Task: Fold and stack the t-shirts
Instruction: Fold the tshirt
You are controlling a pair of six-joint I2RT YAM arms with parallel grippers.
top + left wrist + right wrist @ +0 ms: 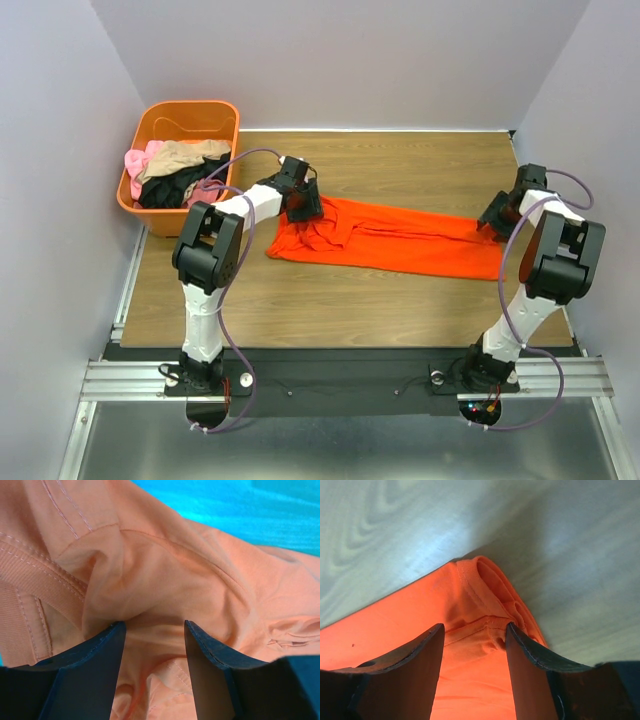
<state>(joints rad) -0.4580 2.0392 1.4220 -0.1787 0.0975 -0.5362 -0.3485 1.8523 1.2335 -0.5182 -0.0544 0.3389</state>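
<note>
Left pincer [155,626] over orange tee [400,240]; tub [190,107] holds pink, tan, black shirts [182,160].

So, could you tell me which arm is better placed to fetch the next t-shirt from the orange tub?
Probably the left: the left hand is at the end of the orange t-shirt nearest the tub, the right hand at its far end.

We are seeing an orange-red tee [400,238] lying stretched across the table [400,160]. Pink, tan, black ones [180,172] are crowding the tub [190,112].
</note>
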